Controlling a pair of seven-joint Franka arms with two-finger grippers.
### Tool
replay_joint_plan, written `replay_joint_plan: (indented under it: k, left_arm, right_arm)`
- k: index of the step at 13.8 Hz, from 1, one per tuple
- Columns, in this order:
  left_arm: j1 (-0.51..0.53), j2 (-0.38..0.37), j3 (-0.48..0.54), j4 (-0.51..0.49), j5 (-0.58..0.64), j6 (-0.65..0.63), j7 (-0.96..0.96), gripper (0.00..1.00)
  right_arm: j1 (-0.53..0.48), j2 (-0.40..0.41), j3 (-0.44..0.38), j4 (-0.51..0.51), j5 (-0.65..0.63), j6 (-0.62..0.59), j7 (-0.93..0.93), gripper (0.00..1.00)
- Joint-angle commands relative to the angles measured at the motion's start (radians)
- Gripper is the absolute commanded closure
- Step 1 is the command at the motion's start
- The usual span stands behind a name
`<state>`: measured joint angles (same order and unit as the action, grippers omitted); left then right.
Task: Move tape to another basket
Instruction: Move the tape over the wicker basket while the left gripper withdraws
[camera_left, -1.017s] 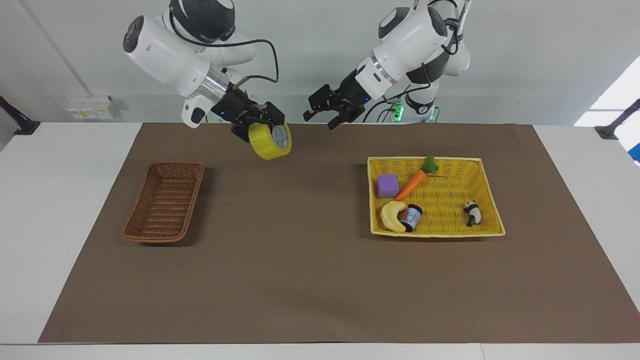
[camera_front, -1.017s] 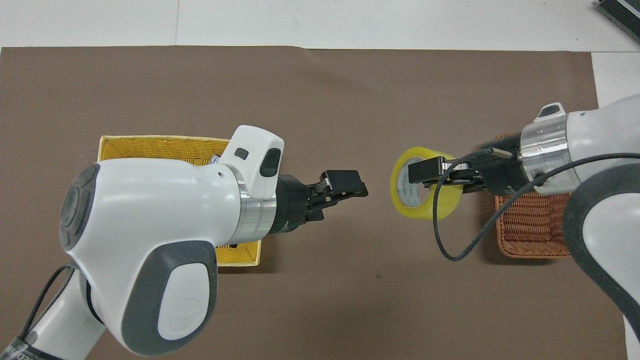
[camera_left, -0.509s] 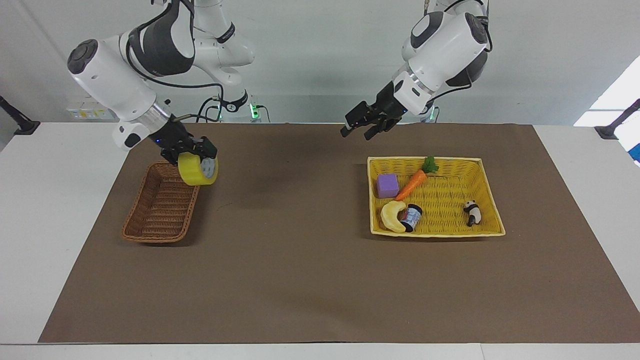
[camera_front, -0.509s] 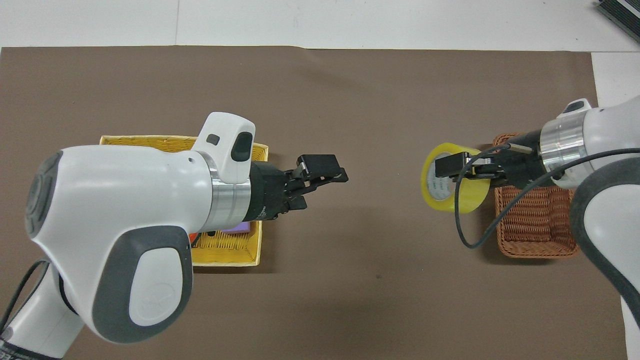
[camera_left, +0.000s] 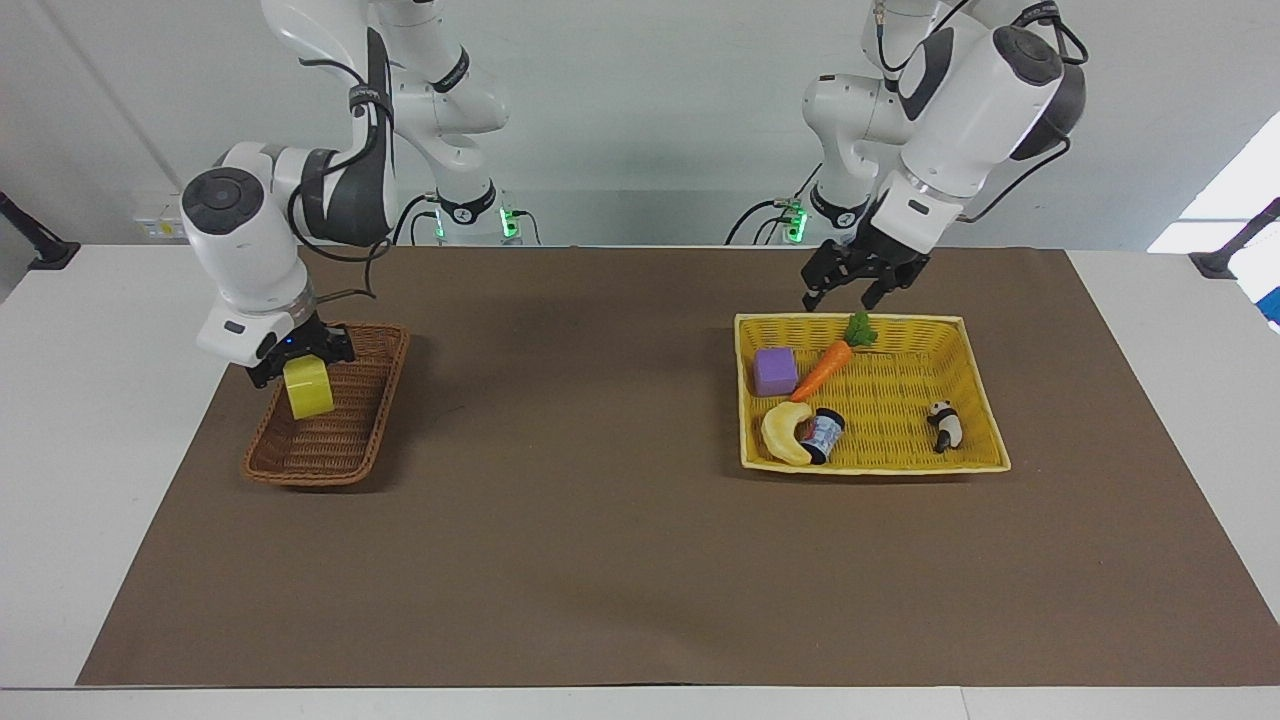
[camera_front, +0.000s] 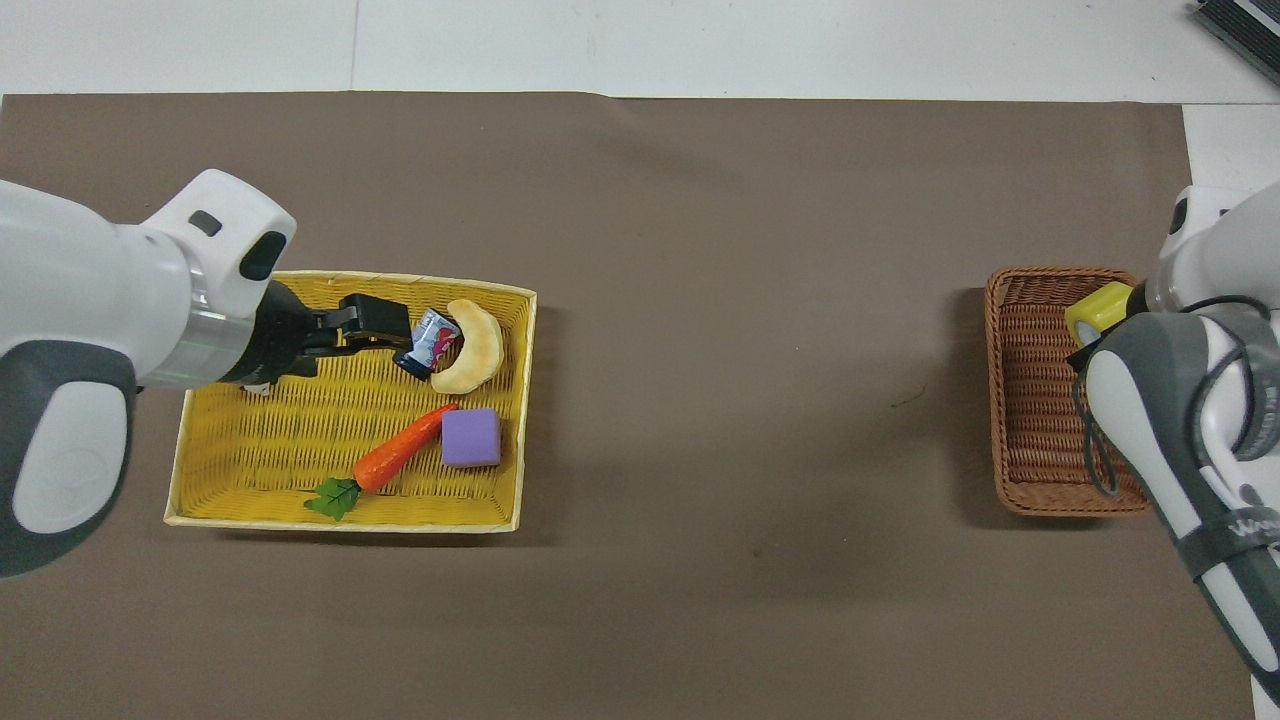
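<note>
tape: in right end effector, clamped, over brown basket | handling: light, stiff hollow roll, slick film; best pinched through core wall | left end effector: spread empty above yellow basket

On the worktop, two baskets stand well apart. The basket toward the right arm's end sits beneath the right gripper, which holds the tape over the basket's end farther from the robots. The larger basket lies toward the left arm's end, with the left gripper over it. Inside it, a carrot lies beside a cube; farther from the robots, a banana rests against a small can. A panda figure stands apart from them, toward the left arm's end.
</note>
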<state>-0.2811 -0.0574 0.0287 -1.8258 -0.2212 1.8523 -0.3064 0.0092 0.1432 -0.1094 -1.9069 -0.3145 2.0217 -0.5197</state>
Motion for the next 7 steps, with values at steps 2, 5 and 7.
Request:
replay_joint_plan:
  k: [2, 5, 7]
  left_arm:
    - [0.150, 0.004, -0.010, 0.037, 0.042, -0.080, 0.246, 0.00]
    - [0.195, 0.019, -0.010, 0.117, 0.132, -0.181, 0.345, 0.00]
    - [0.194, 0.069, -0.010, 0.241, 0.196, -0.324, 0.348, 0.00]
  right_arm:
    - [-0.009, -0.017, 0.013, -0.124, -0.176, 0.172, -0.011, 1.00]
    - [-0.003, 0.003, 0.013, -0.165, -0.242, 0.205, 0.084, 1.00]
    - [0.005, 0.001, 0.013, -0.195, -0.273, 0.221, 0.148, 1.00]
